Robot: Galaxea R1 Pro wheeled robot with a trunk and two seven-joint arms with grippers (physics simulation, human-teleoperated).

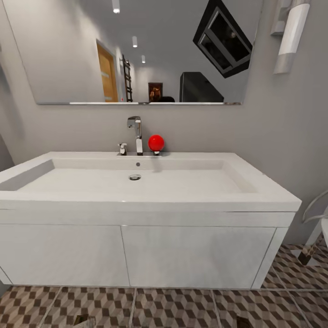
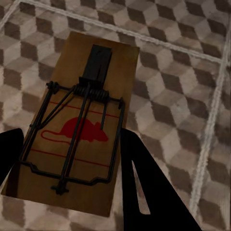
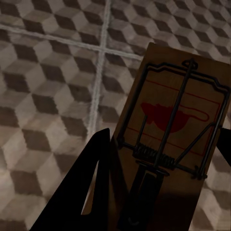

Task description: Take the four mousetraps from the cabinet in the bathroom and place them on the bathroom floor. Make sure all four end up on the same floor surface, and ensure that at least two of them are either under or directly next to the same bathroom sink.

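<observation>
1. Tiled bathroom floor (image 1: 173, 307) lies nearest, its brown, beige and white cube pattern running along the head view from 7 to 5 o'clock, below the vanity.
2. White vanity (image 1: 136, 255) with flat door fronts fills the middle of the head view, carrying a wide white sink (image 1: 136, 182) on top.
3. Large mirror (image 1: 136, 50) hangs on the grey wall at 12 o'clock, above the sink.
4. Chrome faucet (image 1: 135, 134) stands at the sink's back edge, with a red ball (image 1: 156, 142) just beside it toward 3 o'clock.
5. Left fingers (image 2: 72, 185) are clamped on one mousetrap (image 2: 79, 125), a dark finger pressing each long edge, the board held over the floor tiles.
6. Right fingers (image 3: 163, 168) grip a second mousetrap (image 3: 178, 125) the same way, also over the tiles.
</observation>
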